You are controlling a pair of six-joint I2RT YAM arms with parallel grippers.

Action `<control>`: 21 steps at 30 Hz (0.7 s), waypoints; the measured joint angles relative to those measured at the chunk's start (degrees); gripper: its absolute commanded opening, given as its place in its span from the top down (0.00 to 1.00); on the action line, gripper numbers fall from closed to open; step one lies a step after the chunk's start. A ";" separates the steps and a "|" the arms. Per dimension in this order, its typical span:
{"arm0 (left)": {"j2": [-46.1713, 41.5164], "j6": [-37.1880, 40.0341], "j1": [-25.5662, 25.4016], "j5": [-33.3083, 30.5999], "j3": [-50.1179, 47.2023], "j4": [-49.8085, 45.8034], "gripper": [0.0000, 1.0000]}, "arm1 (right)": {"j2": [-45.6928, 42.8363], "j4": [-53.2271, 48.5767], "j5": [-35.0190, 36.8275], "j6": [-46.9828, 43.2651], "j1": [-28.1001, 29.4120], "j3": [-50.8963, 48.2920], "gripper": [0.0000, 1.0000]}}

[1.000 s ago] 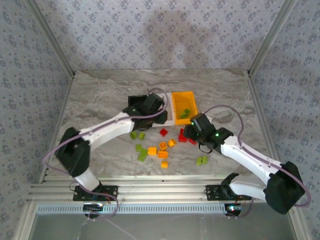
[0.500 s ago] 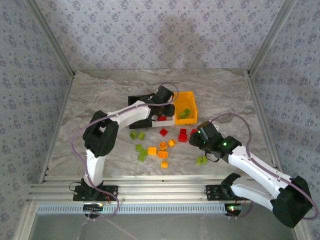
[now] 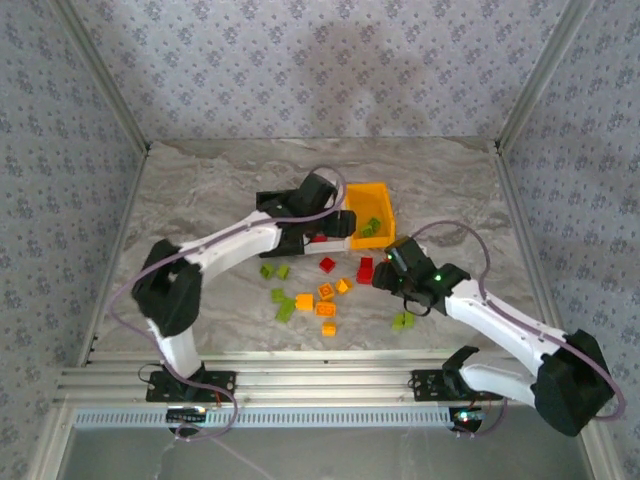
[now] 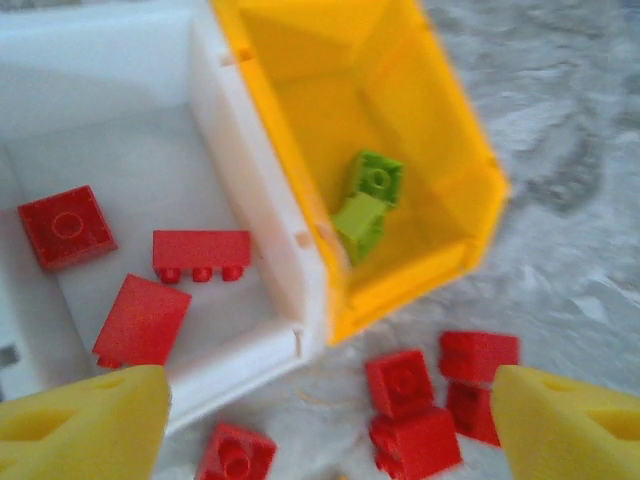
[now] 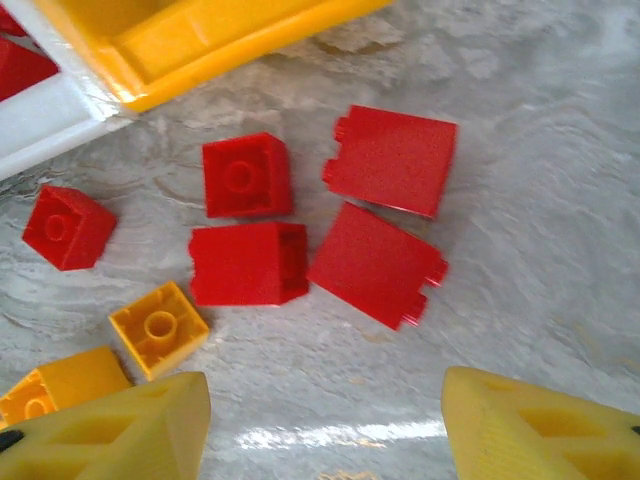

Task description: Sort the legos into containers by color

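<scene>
Left fingers (image 4: 80,420) have spread open over white bin (image 4: 120,150); right fingers (image 5: 110,430) stay parted.

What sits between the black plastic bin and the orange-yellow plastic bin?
A white rectangular plastic bin holding three red bricks, set right against the orange-yellow bin; the left wrist view shows it clearly.

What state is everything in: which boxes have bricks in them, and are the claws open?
White bin, holds three red bricks.
Orange-yellow bin, holds two green bricks.
Black bin, partly under the left arm, contents hidden.
Left gripper, open, empty.
Right gripper, open, empty.
Loose bricks on the table, red, yellow and green, unsorted.
</scene>
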 measured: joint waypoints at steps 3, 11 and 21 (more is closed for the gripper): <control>-9.33 -1.09 -0.83 0.04 -7.93 2.38 0.01 | 4.24 1.49 -0.39 -1.51 0.76 2.95 0.36; -27.58 -4.90 -0.66 -2.64 -28.41 2.03 0.01 | 16.37 3.10 -0.42 -4.55 0.98 10.08 0.37; -38.18 -7.74 -0.46 -7.85 -37.11 -1.22 0.00 | 24.26 2.27 0.92 -5.09 0.44 14.21 0.39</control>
